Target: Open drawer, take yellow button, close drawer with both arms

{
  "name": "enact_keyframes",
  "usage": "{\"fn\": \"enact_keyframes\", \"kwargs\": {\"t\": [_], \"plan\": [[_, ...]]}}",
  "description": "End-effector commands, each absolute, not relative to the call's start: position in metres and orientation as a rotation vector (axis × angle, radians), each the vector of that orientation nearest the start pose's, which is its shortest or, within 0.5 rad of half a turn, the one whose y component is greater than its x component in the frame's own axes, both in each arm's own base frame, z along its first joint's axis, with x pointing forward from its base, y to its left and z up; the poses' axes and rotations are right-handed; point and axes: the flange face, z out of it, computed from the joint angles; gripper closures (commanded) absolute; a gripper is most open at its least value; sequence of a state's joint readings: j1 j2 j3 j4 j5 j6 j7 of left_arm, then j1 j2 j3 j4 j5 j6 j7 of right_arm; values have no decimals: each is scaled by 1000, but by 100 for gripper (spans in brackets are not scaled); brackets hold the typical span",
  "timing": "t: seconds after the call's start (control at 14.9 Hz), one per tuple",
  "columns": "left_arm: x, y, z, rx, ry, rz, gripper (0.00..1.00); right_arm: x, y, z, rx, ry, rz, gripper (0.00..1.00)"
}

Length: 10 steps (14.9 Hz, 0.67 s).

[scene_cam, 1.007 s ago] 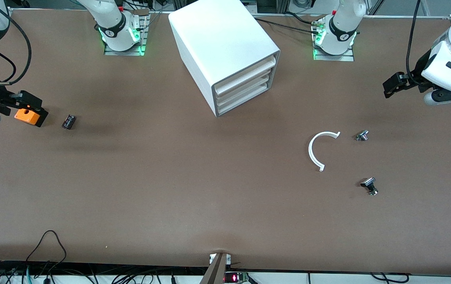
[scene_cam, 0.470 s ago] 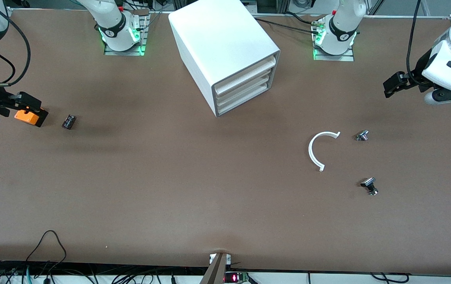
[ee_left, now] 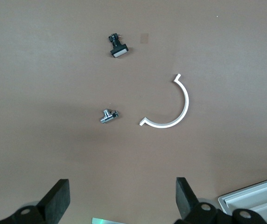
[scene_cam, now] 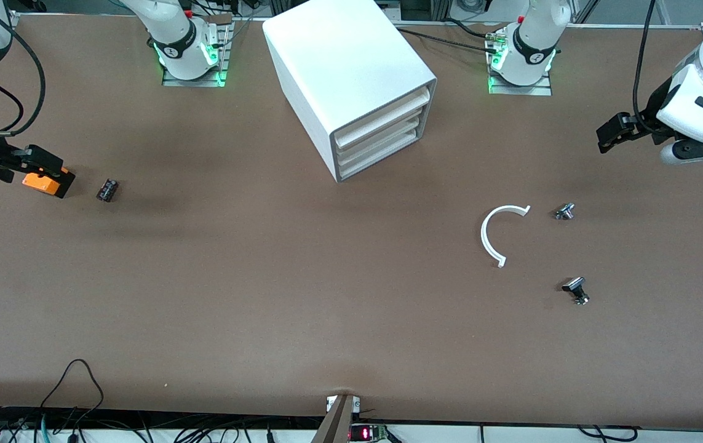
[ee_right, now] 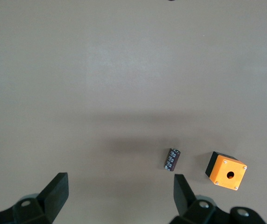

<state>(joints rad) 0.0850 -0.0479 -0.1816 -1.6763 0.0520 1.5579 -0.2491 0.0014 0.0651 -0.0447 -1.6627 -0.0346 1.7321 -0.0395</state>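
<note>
Both grippers, left (ee_left: 119, 200) and right (ee_right: 117, 198), agape above bare table (scene_cam: 265, 277) (no legible writing)

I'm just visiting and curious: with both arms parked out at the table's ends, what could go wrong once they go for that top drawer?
The drawer is shut inside a cabinet that looks free-standing, so a pull might drag it. The white curved piece and two small metal parts lie under the left gripper and could get knocked. The right gripper, over the orange cube, might bump it.
</note>
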Motion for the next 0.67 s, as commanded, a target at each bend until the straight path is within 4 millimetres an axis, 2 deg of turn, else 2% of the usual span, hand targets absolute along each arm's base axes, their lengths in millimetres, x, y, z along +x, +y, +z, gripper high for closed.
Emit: {"fn": "enact_keyframes", "kwargs": {"t": [0.0, 0.27, 0.34, 0.47, 0.54, 0.6], "plan": [[537, -52, 605, -3081, -223, 110, 0, 586, -27, 563, -3165, 20, 1, 0], [540, -51, 604, -3073, -220, 117, 0, 587, -27, 564, -3162, 37, -6, 0], [538, -57, 603, -3066, -204, 140, 0, 587, -27, 565, -3160, 40, -9, 0], [549, -55, 611, -3079, -210, 137, 0, 587, -24, 565, -3160, 40, -9, 0], [554, -55, 603, -3084, -210, 152, 0, 587, -24, 564, -3160, 40, -7, 0], [552, -69, 601, -3084, -170, 158, 0, 587, -22, 564, -3160, 40, -9, 0]]}}
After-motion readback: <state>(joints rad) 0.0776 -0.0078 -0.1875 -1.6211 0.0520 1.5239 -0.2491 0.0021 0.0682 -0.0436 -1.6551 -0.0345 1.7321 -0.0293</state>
